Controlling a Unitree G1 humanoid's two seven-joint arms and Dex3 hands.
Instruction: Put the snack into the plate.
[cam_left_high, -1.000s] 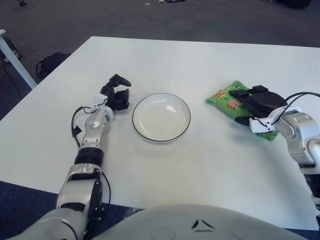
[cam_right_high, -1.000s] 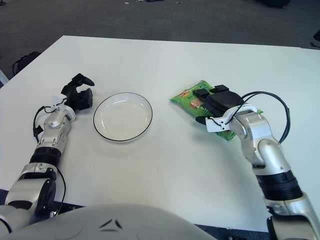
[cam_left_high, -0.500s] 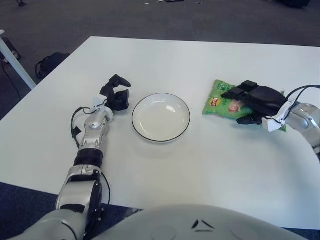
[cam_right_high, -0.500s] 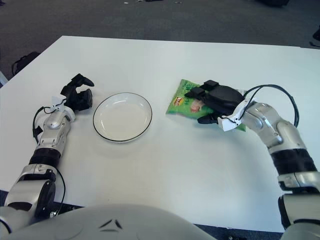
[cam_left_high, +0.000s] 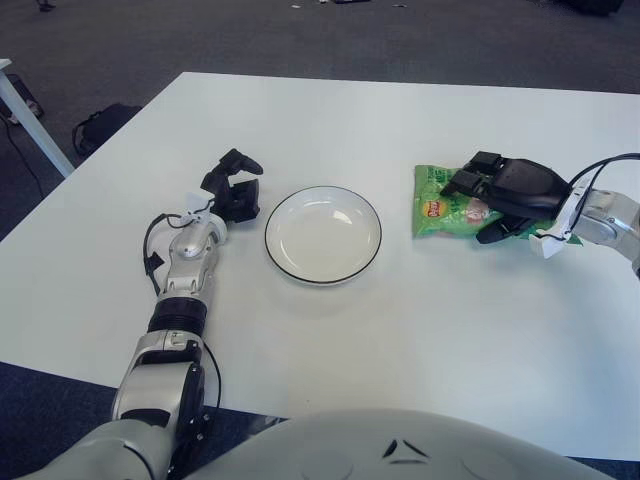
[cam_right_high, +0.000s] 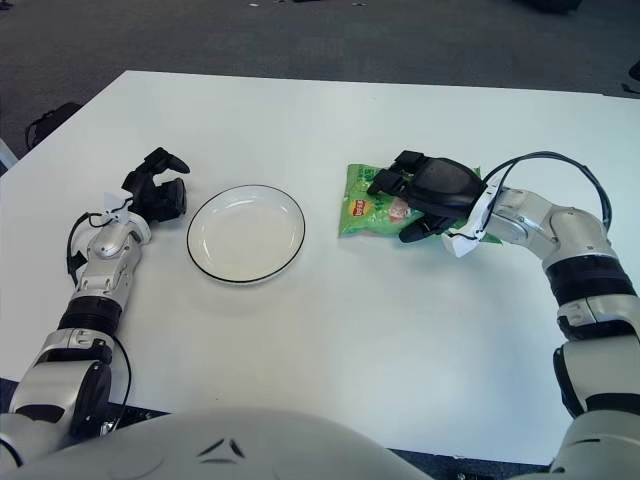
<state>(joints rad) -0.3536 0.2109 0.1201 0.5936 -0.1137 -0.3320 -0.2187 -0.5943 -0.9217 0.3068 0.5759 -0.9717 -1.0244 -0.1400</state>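
Currently the right hand (cam_right_high: 432, 192) is on top of the snack (cam_right_high: 375, 204), a green bag lying flat on the white bench (cam_right_high: 330, 320). Fingers (cam_right_high: 392, 182) are draped over the bag's right half, with the thumb at its near edge, so it has a hold on the bag. The bag's left end with the logo sticks out from under the hand, pointing towards the plate (cam_right_high: 246, 233).

Snack is right of the plate, near it but not touching. Plate is white with a dark rim, nothing in it, roughly mid-bench.

Left hand (cam_left_high: 232, 188) shows just left of the plate, forearm stretched along the bench. Its fingers are curled and holding nothing. One finger sticks up above the others.

Right forearm comes in from the right edge, with a black cable looped over the wrist.

Dark floor beyond the bench, with a dark bag (cam_left_high: 100, 125) on it at far left.
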